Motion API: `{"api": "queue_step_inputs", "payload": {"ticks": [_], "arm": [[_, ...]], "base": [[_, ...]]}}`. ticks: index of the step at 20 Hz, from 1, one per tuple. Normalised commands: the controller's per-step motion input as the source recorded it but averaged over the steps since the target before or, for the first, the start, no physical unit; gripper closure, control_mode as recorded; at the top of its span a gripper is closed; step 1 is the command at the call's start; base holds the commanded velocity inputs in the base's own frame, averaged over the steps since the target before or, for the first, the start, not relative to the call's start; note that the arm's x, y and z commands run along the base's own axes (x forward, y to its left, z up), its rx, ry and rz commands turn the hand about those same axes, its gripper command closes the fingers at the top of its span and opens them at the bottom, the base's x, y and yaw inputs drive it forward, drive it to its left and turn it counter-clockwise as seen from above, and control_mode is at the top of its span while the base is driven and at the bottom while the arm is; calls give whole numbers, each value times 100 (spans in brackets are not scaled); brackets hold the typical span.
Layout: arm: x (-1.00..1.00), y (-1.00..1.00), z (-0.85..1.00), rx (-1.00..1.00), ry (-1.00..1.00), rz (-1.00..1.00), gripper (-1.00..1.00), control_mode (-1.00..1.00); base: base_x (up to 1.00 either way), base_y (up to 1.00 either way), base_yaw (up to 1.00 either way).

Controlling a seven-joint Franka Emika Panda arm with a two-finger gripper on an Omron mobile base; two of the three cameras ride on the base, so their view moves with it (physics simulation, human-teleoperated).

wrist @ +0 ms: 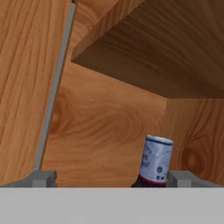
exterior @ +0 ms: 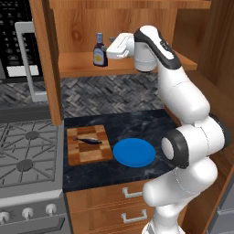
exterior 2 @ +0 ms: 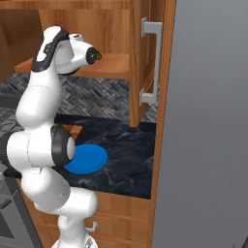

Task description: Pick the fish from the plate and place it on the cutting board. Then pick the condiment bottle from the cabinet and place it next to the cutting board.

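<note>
The fish point(exterior: 87, 140) already lies on the cutting board point(exterior: 89, 146), so my target is the condiment bottle point(exterior: 99, 50), upright on the cabinet point(exterior: 82, 64) shelf. My hand point(exterior: 114, 49), fingers spread wide and empty, sits just beside it at its 3 o'clock. In the hand view its cap point(wrist: 156, 159) rises toward 5 o'clock, near my right fingertip point(wrist: 181, 178), so I judge I must shift that way to centre it.

The white arm point(exterior: 183, 114) with dark joints rises upright, elbow bent, forearm sloping steeply upward; its two-finger gripper point(exterior: 111, 51) points horizontally, jaws spread wide, nothing between them.
</note>
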Motion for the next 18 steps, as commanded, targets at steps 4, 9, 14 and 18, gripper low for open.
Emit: {"api": "queue_step_inputs", "payload": {"ticks": [4, 9, 14, 18], "arm": [[18, 7, 0, 0, 2, 0, -100, -100], [17, 6, 0, 1, 2, 0, -100, -100], [17, 4, 0, 1, 1, 0, -100, -100], [14, 4, 0, 1, 1, 0, -100, -100]], "base": [[0, 0, 0], [0, 0, 0], [0, 0, 0], [0, 0, 0]]}}
